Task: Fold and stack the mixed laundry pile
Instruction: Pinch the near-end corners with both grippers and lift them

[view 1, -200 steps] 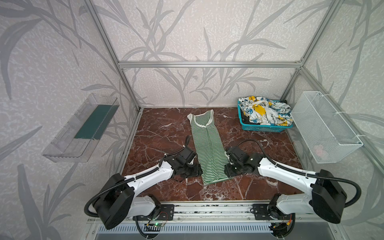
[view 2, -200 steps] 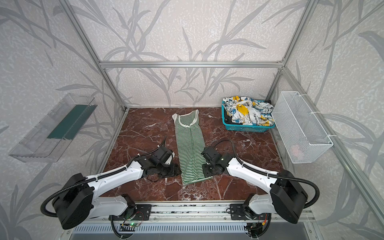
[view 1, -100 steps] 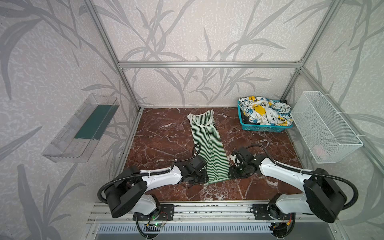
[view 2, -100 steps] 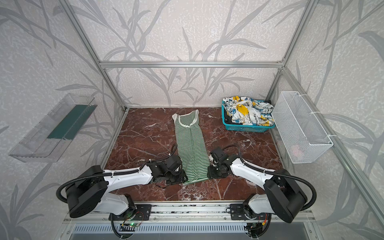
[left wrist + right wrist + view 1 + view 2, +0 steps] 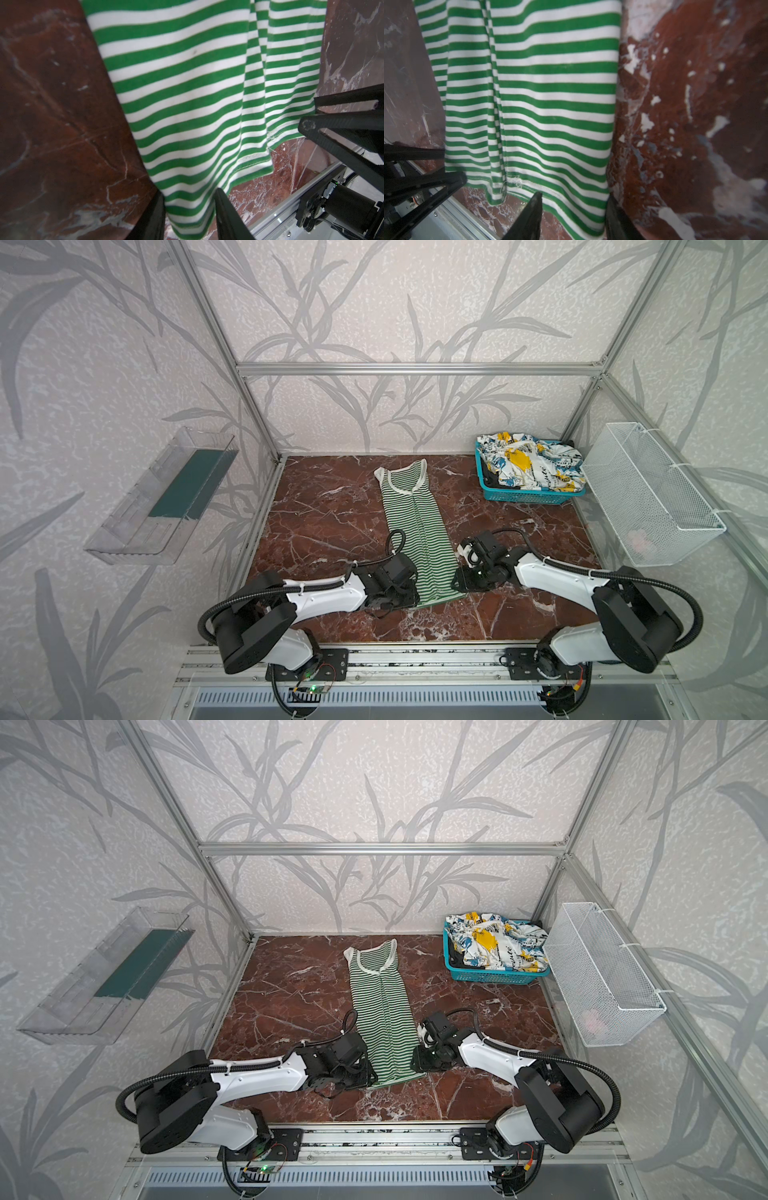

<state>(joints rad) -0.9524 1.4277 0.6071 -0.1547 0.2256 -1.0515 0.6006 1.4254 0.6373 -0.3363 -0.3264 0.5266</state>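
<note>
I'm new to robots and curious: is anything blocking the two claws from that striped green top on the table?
Nothing visible does. The left claw and right claw each straddle a hem corner of the striped green top, which lies flat on the table.

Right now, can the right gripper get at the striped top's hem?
Likely yes: the right gripper straddles the near hem corner of the striped top, jaws apart, nothing blocking. The left gripper works the opposite corner.

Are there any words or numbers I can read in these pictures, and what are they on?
White cloth with blue, yellow and black print, in the teal plastic lattice basket: dark curly writing, too small and creased to read.
Green-and-white striped garment: no writing shows.
Nothing else carries readable text.
</note>
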